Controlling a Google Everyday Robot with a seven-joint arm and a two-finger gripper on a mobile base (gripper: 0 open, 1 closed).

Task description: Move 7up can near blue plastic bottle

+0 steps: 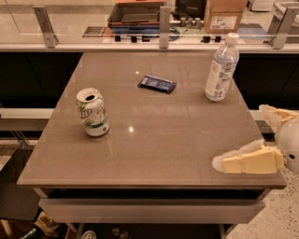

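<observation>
The 7up can [93, 112] is white with green markings and a silver open top. It stands upright on the left side of the brown table [154, 149]. The blue plastic bottle [221, 68], clear with a white cap and a white-and-blue label, stands upright at the table's far right. My gripper [239, 136] reaches in from the right edge, over the table's near right corner. Its pale yellow fingers [247, 161] are spread apart and hold nothing. It is far from the can and nearer to the bottle.
A flat dark blue packet [157, 84] lies at the middle back of the table. A glass barrier with metal posts [164, 21] runs behind the table. A cardboard box [224, 14] and a tray sit beyond it. Shelves with clutter lie under the table.
</observation>
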